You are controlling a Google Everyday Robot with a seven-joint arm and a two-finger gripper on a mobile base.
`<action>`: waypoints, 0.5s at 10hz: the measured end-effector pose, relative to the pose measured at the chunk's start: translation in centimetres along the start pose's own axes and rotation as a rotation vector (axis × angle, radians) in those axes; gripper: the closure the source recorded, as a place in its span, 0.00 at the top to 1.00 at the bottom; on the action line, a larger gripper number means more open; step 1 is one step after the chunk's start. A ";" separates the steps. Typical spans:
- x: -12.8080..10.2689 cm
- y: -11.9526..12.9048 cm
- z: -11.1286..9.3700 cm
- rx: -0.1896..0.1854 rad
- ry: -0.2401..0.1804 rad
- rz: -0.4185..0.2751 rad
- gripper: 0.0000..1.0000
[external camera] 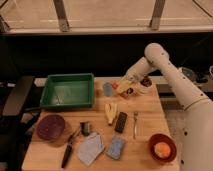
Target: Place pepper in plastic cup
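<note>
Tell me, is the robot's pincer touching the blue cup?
Cannot tell. The camera view shows the pincer close beside the plastic cup, on its right, but neither a gap nor contact shows plainly.
</note>
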 end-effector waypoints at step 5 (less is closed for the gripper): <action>-6.5 -0.3 1.6 0.247 -0.222 -0.008 0.00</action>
